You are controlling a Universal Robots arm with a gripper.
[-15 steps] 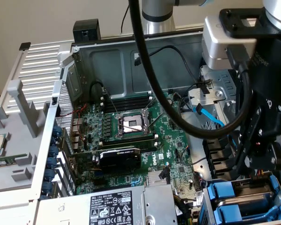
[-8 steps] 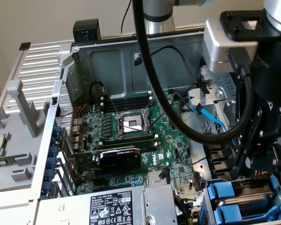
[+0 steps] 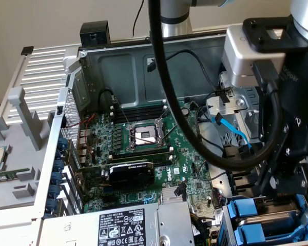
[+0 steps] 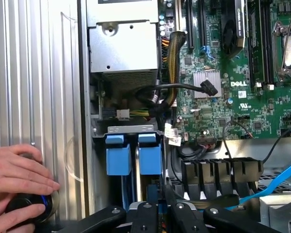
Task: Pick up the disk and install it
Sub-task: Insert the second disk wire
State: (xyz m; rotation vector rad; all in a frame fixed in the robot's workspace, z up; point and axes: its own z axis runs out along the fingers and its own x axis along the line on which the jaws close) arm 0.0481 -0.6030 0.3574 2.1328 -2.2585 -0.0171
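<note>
disk (image 4: 150,155) taken to be the blue carrier in line with the gripper (image 4: 157,208), seated in the drive bay (image 3: 227,221) just beside a second blue carrier (image 4: 118,155); which of the pair is the task's own, not certain. only the blue handle end on show, silver body and label hidden down in the slot. long axis judged to run straight into the bay, away from the wrist. in the exterior view, bay at about 5 o'clock of the motherboard (image 3: 143,148), blue handles at roughly 7 o'clock from the gripper body and close under it. width of the gripper's opening: cannot tell, nor whether touching the carrier or merely near. off the case, a person's hands (image 4: 19,174) resting on a black knob (image 4: 26,209).
</note>
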